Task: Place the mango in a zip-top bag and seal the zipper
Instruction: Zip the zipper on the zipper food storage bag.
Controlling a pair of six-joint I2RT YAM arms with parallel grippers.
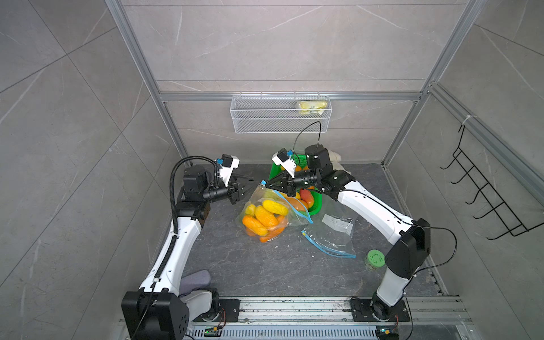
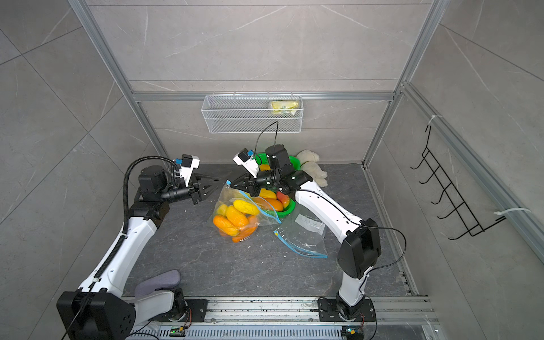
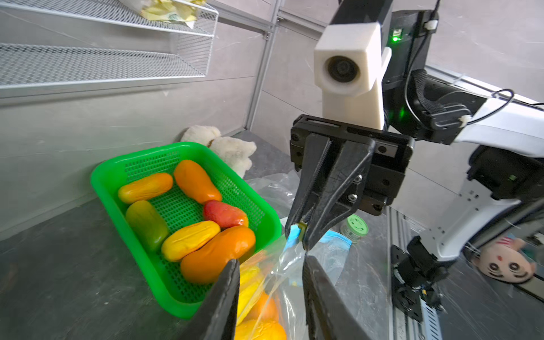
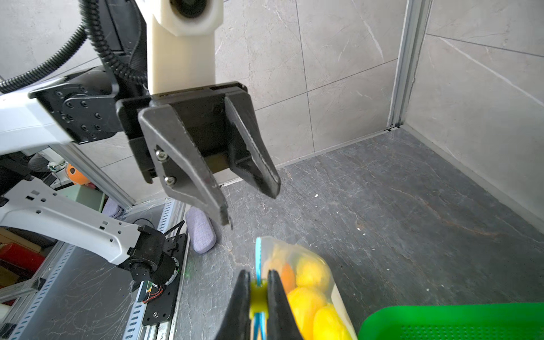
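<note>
All on surface (image 1: 250, 270): bag (image 1: 259, 197) stuffed with mangoes (image 1: 266, 219), beside basket (image 3: 176, 303) of more. Hung left pincer (image 4: 248, 206) parted, empty, near bag's top corner. Clamped right pincer (image 3: 300, 234) shut on bag's yellow slider (image 4: 258, 297), at that corner.

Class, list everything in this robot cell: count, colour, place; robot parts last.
filled zip-top bag: one, clear, blue zipper, mid-table
bagged mangoes: several, yellow and orange, inside it
empty zip-top bag: one, clear, blue zipper, flat, right arm's side
basket: one, green, by back wall
mangoes in basket: six; orange, yellow, green, red
plush toy: one, cream, behind basket
round tub: one, green, near right arm
mesh shelf: one, white, back wall
packet: one, yellow, in shelf
hook rack: one, black, side wall
case: one, grey, by left arm's base
left gripper: one, black, open, beside filled bag
right gripper: one, black, shut on filled bag's slider
</note>
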